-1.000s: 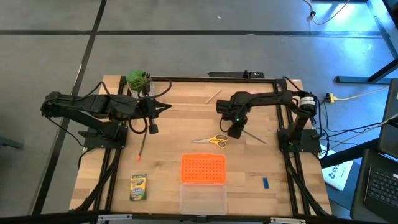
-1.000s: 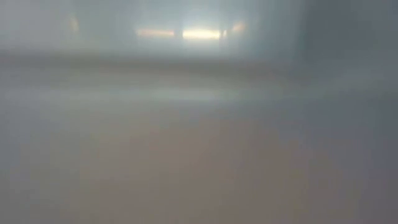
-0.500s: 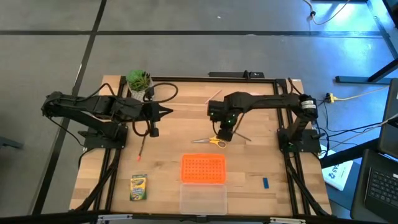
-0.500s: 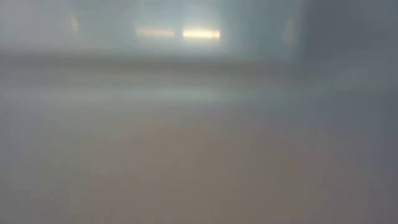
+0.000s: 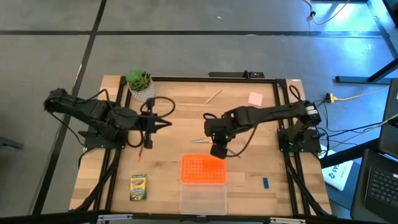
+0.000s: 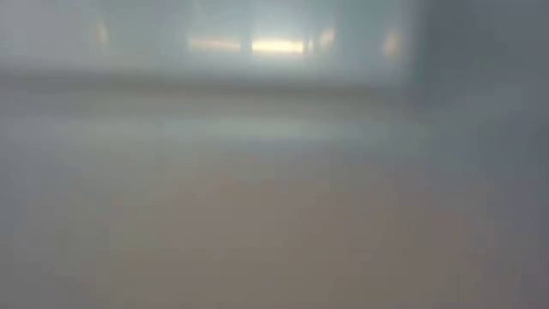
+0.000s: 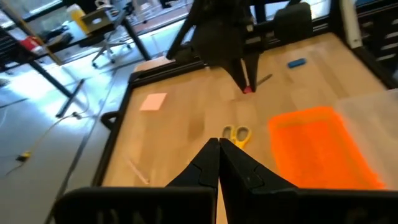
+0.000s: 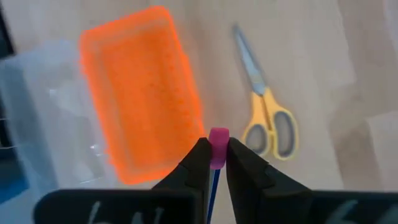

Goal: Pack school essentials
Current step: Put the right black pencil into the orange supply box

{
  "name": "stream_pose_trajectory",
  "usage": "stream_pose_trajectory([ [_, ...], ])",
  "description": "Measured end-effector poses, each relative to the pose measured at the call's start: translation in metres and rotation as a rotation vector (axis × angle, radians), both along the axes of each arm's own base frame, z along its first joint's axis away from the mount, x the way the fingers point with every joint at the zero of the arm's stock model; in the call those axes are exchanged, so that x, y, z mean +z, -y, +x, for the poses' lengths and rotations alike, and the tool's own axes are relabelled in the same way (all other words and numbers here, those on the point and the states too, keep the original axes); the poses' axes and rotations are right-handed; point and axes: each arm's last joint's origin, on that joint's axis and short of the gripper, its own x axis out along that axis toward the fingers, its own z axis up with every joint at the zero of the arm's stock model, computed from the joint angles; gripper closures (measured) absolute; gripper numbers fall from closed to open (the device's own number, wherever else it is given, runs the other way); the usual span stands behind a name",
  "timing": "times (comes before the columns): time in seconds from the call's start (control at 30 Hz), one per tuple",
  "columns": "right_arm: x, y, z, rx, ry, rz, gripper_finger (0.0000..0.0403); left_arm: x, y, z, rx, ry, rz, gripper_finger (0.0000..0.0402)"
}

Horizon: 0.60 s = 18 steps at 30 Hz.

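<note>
In the high view my right gripper hangs over the table's middle, just far of the orange perforated lid, shut on a dark pencil. The yellow-handled scissors lie flat under it, and only their blades show from above. My left gripper is shut and hovers at the left, beside the red-tipped pencil. The crayon box, blue eraser, pink note pad and pale pencil lie flat on the wood. My right gripper pinches the dark pencil between its two fingertips, just below the pink eraser end. The fingers come from above, pointing down. The shaft runs off sideways from the fingers, toward the table's right.
The clear case sits at the near edge, right against the orange lid. A potted plant stands at the far left corner. Black frame rails run along both sides. The low view shows only a blur.
My right gripper has travelled from the right of the scissors toward the table's near edge and left, carrying the dark pencil, and now hangs over the scissors' handles by the orange lid. My left gripper has drawn back slightly toward the near edge.
</note>
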Motion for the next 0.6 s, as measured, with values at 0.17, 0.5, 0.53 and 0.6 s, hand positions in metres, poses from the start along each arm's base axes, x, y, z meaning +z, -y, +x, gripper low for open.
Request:
stream_pose_trajectory([
  [0.17,0.01,-0.015,0.001,0.007,0.059,0.004,0.0361,0.0,0.012,-0.003,-0.041,0.006,-0.053,0.0401],
  [0.5,0.033,-0.043,0.008,0.099,0.258,0.042,0.0361,-0.002,0.026,-0.007,-0.102,-0.007,-0.071,0.0401],
  [0.53,0.035,-0.048,0.009,0.111,0.285,0.053,0.0361,-0.002,0.027,-0.007,-0.104,-0.007,-0.071,0.0401],
  [0.6,0.038,-0.056,0.011,0.132,0.334,0.073,0.0361,-0.002,0.028,-0.008,-0.107,-0.007,-0.073,0.0401],
])
